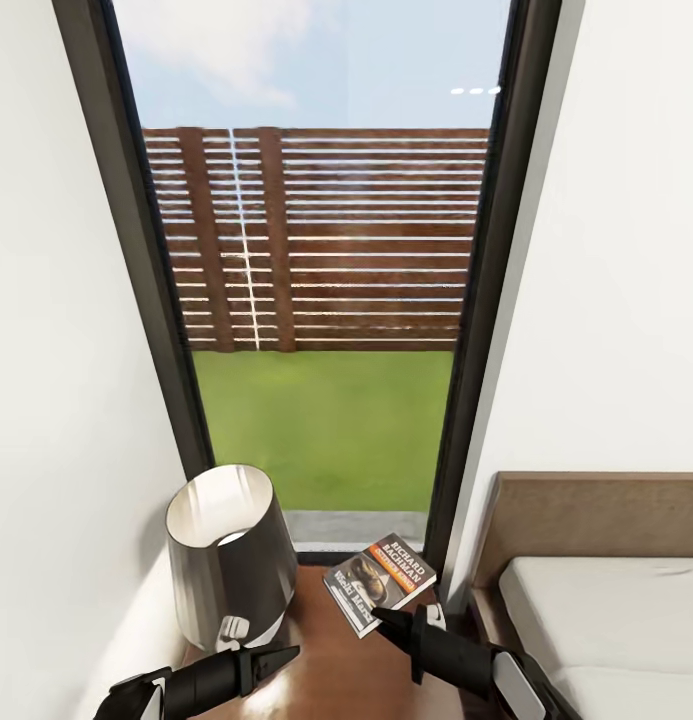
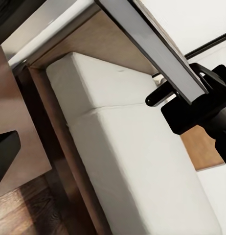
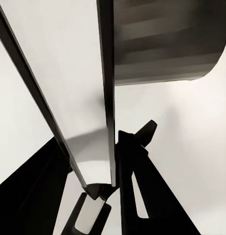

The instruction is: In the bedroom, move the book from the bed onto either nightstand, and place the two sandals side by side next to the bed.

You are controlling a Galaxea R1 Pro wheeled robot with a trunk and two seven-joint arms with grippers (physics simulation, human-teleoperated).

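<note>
The left claw (image 1: 286, 655) sits low over the front of the nightstand (image 1: 326, 670), just in front of the lamp (image 1: 231, 560) and touching nothing. Its two black fingers are spread wide apart, so it looks open and empty. In its own wrist view the bed (image 2: 142, 161) runs away beside it, pale mattress inside a brown frame, with the other arm's claw (image 2: 159, 95) clamped on the thin edge of the book (image 2: 157, 54).

The book (image 1: 379, 582) lies ahead of the left claw and off to its right side, well nearer the right claw (image 1: 388, 618). That claw grips the book at its near lower edge. In the right wrist view the cover (image 3: 74, 98) stands edge-on between the two black fingers (image 3: 135, 147), so the grasp is a pinch across the thickness. The book's long axis points up and away from the right claw toward the window (image 1: 316, 300), tilted, and it hangs over the back right part of the nightstand top; I cannot tell whether its far edge touches the wood.

My judgement: the book is above its target, so what remains is to lower it flat beyond the fingertips and release.
</note>
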